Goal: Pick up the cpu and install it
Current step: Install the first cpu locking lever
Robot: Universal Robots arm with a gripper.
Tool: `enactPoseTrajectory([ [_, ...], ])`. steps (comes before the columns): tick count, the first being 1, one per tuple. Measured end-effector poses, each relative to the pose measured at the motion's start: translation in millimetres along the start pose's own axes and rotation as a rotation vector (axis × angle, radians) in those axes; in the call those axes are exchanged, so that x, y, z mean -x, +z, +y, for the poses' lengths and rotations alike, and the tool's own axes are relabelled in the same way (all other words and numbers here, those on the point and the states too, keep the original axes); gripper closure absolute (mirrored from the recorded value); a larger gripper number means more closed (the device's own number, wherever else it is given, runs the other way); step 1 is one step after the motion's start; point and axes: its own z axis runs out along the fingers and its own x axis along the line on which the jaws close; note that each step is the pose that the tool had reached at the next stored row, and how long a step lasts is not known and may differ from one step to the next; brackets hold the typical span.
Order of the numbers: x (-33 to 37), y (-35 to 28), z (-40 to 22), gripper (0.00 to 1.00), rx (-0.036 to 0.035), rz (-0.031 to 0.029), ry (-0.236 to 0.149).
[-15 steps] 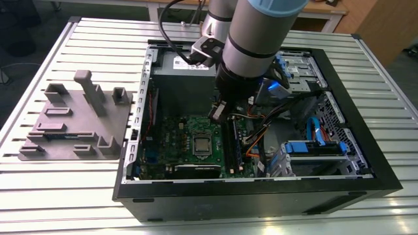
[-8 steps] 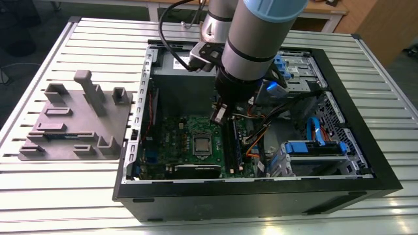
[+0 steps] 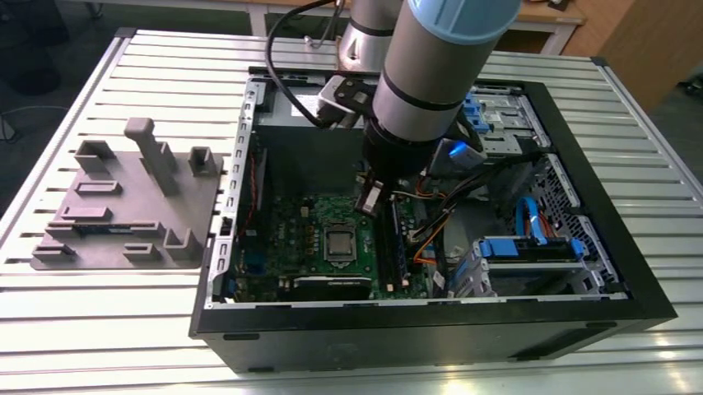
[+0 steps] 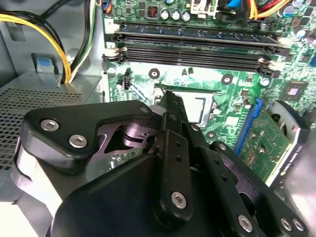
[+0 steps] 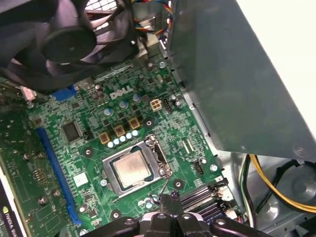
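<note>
The cpu (image 3: 341, 243) is a small silver-grey square lying flat in the socket on the green motherboard (image 3: 296, 239), inside the open computer case (image 3: 439, 329). In the first wrist view the cpu (image 5: 131, 169) sits inside the metal socket frame (image 5: 158, 153). My gripper (image 3: 370, 199) hangs a little above the board, just to the exterior view's right of the socket. Its black fingers (image 5: 168, 207) are pressed together, shut, with the tips beside a corner of the socket. A thin metal rod (image 5: 164, 187) runs from the frame toward the tips; I cannot tell whether they touch it.
A grey moulded fixture (image 3: 121, 206) lies on the slatted table at the exterior view's left. Around the socket stand the grey power supply box (image 5: 237, 74), a black fan (image 5: 64, 39), memory slots (image 4: 197, 44), yellow cables (image 4: 59, 44) and blue-handled drive cages (image 3: 528, 247).
</note>
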Motion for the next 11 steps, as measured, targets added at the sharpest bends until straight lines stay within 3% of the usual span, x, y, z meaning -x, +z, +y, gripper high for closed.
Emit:
enactPoseTrajectory([
  [5, -2.2, 1.1, 0.4, 0.90, 0.0006, 0.0044, -0.041],
  [11, -2.3, 1.2, 0.4, 0.90, 0.0007, 0.0049, -0.045],
])
